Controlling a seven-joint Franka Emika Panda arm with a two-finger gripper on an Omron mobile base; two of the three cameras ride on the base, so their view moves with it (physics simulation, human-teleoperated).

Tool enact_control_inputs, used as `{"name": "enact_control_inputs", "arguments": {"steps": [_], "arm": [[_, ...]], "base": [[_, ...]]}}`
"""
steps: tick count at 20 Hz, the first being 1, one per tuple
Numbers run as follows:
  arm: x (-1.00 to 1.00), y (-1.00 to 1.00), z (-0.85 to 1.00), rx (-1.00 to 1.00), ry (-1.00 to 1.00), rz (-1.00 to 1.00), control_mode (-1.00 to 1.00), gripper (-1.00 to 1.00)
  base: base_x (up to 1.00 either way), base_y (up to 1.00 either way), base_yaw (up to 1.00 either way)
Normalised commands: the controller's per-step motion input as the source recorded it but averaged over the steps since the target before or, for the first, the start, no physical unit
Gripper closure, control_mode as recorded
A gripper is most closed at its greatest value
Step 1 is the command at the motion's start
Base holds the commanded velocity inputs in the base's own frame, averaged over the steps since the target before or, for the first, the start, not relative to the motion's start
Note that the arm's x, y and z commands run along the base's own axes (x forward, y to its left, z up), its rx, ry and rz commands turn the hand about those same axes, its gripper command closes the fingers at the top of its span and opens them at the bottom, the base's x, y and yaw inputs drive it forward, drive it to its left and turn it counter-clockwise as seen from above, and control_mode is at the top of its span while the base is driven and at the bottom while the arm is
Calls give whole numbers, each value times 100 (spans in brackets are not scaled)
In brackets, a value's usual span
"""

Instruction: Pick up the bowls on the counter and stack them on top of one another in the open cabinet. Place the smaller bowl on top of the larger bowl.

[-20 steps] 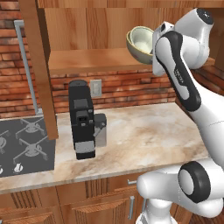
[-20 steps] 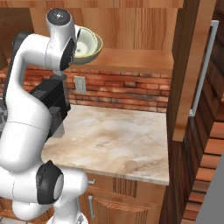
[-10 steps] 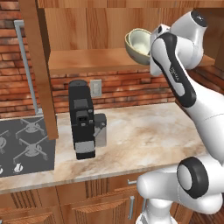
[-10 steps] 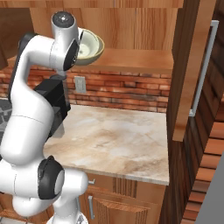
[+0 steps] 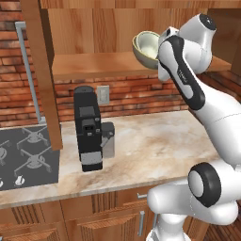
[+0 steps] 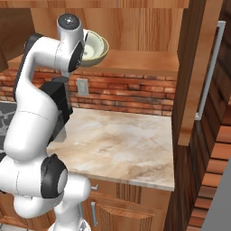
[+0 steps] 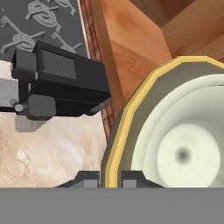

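Note:
The larger bowl [image 5: 147,47], olive-tan outside and grey-olive inside, hangs tilted in the air at the front edge of the open cabinet's plank shelf [image 5: 94,66], mouth turned sideways. From the other side the bowl [image 6: 94,47] shows just above that shelf [image 6: 135,61]. My gripper [image 7: 109,178] is shut on the bowl's yellowish rim [image 7: 114,131], with one dark fingertip [image 7: 87,178] on each side of it. Below lies the beige marbled counter [image 5: 150,146]. The smaller bowl is nested inside the larger one.
A black coffee machine [image 5: 89,129] stands on the counter near the dark stove top [image 5: 26,155]. The cabinet's open doors with steel bar handles hang at the left [image 5: 42,70] and at the right [image 6: 198,72]. A brick wall [image 6: 131,92] backs the counter.
The bowl has shifted slightly sideways along the shelf's front edge as the arm's upper links swung. The grip on its rim is unchanged.

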Motion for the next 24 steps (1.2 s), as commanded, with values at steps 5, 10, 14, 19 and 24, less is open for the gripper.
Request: {"name": "enact_control_inputs", "arguments": {"steps": [5, 10, 14, 19, 24], "arm": [[28, 0, -3, 0, 0, 0, -100, 100], [29, 0, -4, 0, 0, 0, -100, 100], [31, 0, -5, 0, 0, 0, -100, 100], [29, 2, -4, 0, 0, 0, -100, 100], [21, 2, 0, -2, 5, 0, -100, 100]], "base": [[0, 0, 0], [0, 0, 0], [0, 0, 0], [0, 0, 0], [0, 0, 0]]}}
